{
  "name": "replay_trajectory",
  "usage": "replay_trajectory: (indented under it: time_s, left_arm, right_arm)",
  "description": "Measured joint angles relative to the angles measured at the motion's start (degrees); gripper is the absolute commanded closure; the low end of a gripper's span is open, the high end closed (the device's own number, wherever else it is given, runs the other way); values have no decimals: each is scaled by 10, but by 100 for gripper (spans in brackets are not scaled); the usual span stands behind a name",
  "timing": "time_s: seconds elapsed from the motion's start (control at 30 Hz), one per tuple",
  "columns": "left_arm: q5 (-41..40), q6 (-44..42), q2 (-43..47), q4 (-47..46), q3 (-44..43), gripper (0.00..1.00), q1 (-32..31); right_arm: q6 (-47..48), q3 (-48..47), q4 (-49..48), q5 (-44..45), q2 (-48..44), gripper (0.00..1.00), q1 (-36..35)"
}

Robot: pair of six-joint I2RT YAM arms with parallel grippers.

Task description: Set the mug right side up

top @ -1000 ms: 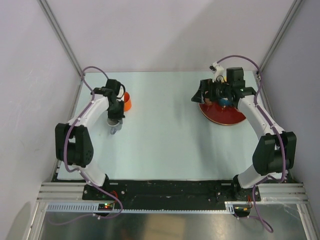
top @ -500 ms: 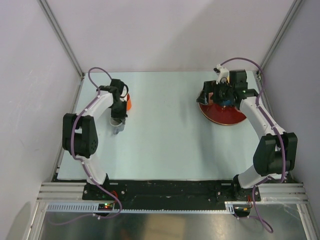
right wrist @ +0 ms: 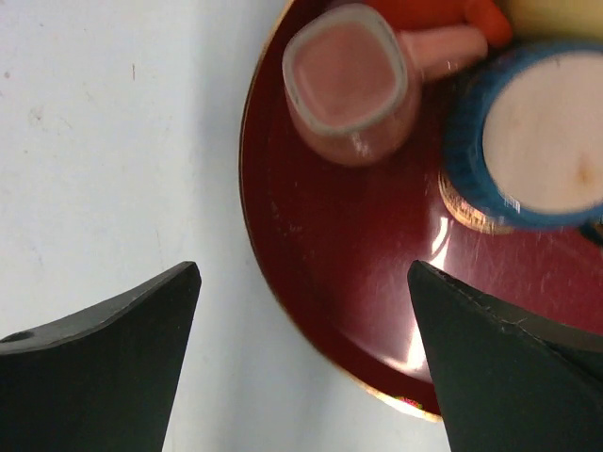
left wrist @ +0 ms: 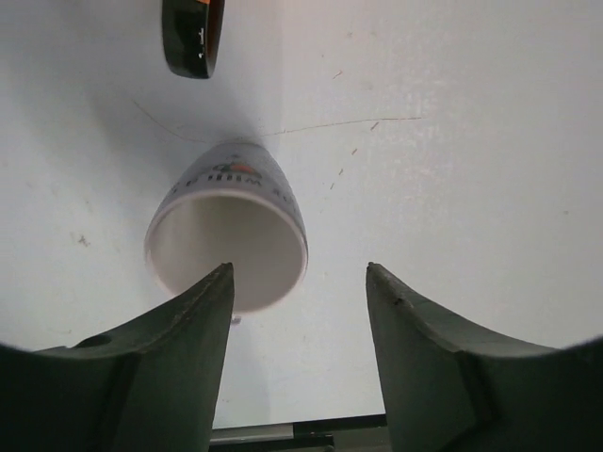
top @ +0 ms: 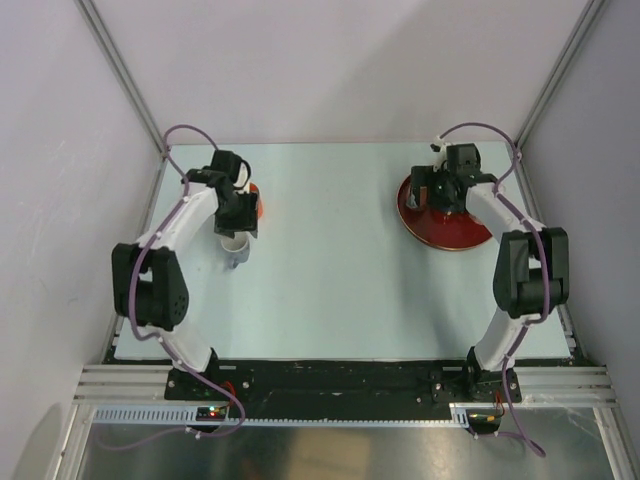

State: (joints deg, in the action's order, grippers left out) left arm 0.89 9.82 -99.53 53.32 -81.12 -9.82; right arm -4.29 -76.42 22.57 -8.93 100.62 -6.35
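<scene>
The mug (left wrist: 226, 240) is white with small print near its rim. It stands on the table with its open mouth facing up at the left wrist camera. In the top view the mug (top: 236, 250) sits just in front of my left gripper (top: 238, 225). My left gripper (left wrist: 299, 268) is open and holds nothing; its left fingertip overlaps the mug's rim in the view, and the mug's right part shows in the gap. My right gripper (right wrist: 303, 268) stands open above the edge of a red plate (right wrist: 330, 254), far from the mug.
An orange and dark object (left wrist: 193, 38) lies just beyond the mug, also in the top view (top: 256, 205). The red plate (top: 450, 228) at the far right carries a pink cup (right wrist: 349, 80) and a blue-rimmed round item (right wrist: 546, 141). Frame posts stand at both far corners.
My left gripper has opened near the mug, which still stands on the table. The right arm has moved down toward the plate.
</scene>
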Motion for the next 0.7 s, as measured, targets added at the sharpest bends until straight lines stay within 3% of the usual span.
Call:
replay_trajectory:
  time_s: [0.13,0.23,0.47,0.7]
  left_arm:
    - [10,-10,61,1,2,34,0]
    - [28,-24,101,1,1,33,0]
    - [73,-68,115,5,-19,32,0]
    - [89,-106,115,6,-44,32,-9]
  right_arm:
    - [71,-59,5,-43,52,2,3]
    - [175,-143,38,-105,97,3,7]
    - [399,-291,151,-190,174,3,19]
    - [490,-320,205,-200,224,5,31]
